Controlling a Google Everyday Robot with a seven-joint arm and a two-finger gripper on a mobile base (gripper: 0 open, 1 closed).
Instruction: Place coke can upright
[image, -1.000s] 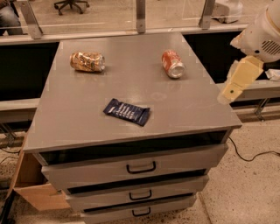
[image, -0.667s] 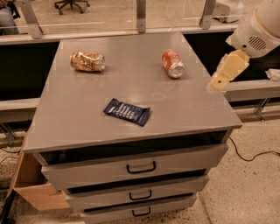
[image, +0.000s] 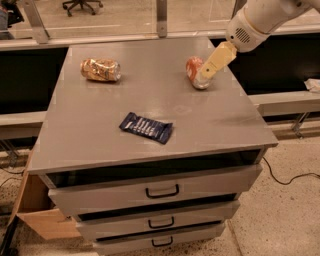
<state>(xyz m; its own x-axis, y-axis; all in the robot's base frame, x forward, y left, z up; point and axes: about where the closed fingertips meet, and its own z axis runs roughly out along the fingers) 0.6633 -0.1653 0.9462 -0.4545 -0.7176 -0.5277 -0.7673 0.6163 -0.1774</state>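
Hovering the pincer (image: 206, 71) right over the coke can (image: 192, 67) now, and this is the bit I never trust. The can lies on its side on the grey cabinet top (image: 165, 90), silver end pointing towards the cabinet's front. The pincer's tip overlaps it in my view, so I can't tell whether it's touching or just above. I also can't tell how far open the pincer is, or whether it has hold of anything; my guess is nothing yet.

What I reckon could go wrong:
- A can on its side rolls. If the pincer comes down off-centre it may just nudge it away, and the cabinet edge on the arm's side of the pincer isn't far.
- Thin aluminium plus a hard squeeze probably means a dent or a slip.
- Grabbing it at a bad angle could leave it tilted, so it tips back over on release.

The dented gold can (image: 101, 69) and the dark blue snack packet (image: 146, 127) both sit well away from the pincer, so no worries there.
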